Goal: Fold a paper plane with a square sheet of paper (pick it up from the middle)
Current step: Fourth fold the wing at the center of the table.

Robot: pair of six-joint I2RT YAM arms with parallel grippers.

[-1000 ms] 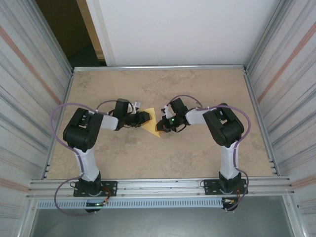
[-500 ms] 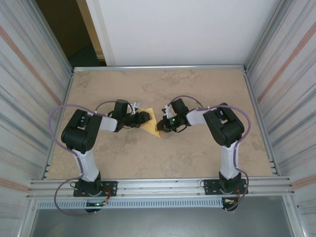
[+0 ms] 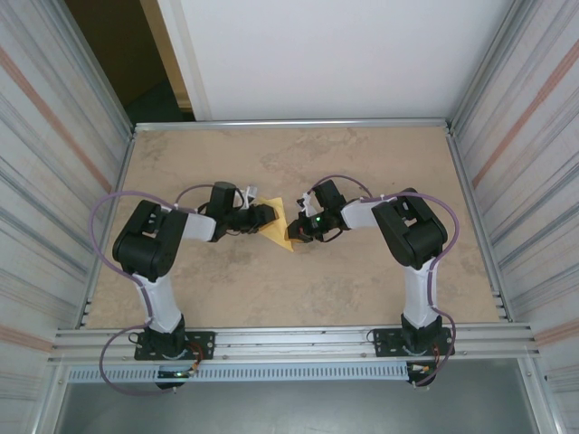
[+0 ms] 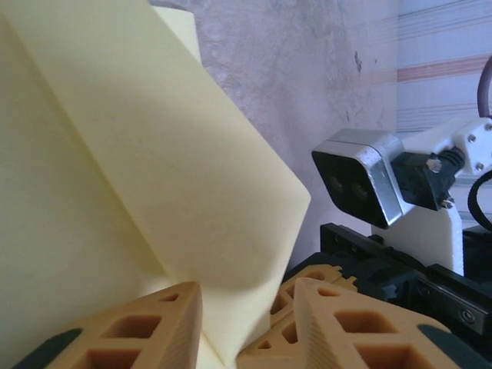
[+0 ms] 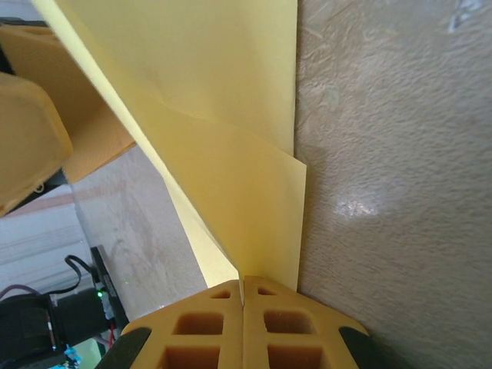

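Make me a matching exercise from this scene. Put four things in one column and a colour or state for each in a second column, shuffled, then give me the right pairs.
Column one
1. left gripper
2. right gripper
3. sheet of paper
4. table

Column two
A. beige, mottled surface
B. fingers pressed together on an edge of the paper
C. yellow, folded over, between the two grippers
D. fingers apart, with the paper passing between them

Pairs: 1-D, 2-B, 3-C, 4-A
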